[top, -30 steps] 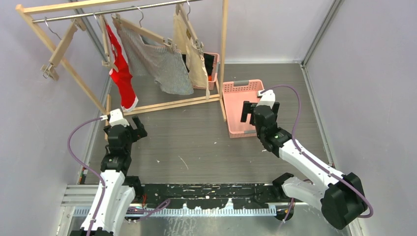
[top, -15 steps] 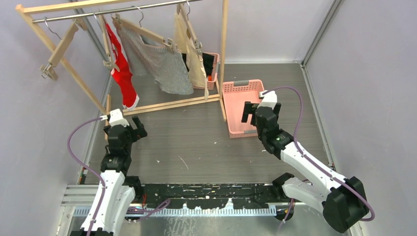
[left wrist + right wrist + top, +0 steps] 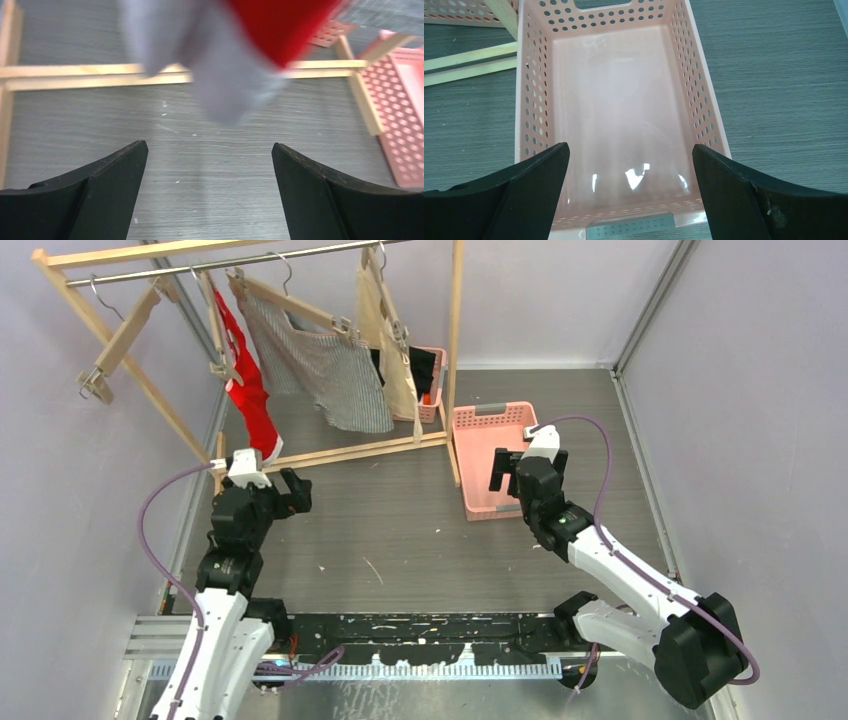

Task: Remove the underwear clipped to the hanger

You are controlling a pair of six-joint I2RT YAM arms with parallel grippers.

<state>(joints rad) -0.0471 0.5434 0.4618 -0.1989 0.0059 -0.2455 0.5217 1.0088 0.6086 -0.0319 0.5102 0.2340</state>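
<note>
Three pieces of underwear hang from clip hangers on a wooden rack: a red one at the left, a grey-and-white striped one in the middle, a beige one at the right. My left gripper is open and empty, just below the red piece's lower end. In the left wrist view the red piece and its pale trim hang blurred above the open left gripper. My right gripper is open and empty over the pink basket, whose empty inside shows in the right wrist view.
An empty wooden clip hanger hangs at the rack's left end. A second pink basket with dark clothes stands behind the rack post. The rack's bottom rail lies across the floor. Grey walls close in both sides.
My left gripper has moved forward and right, toward the lower end of the red piece. My right gripper has stayed over the pink basket.
</note>
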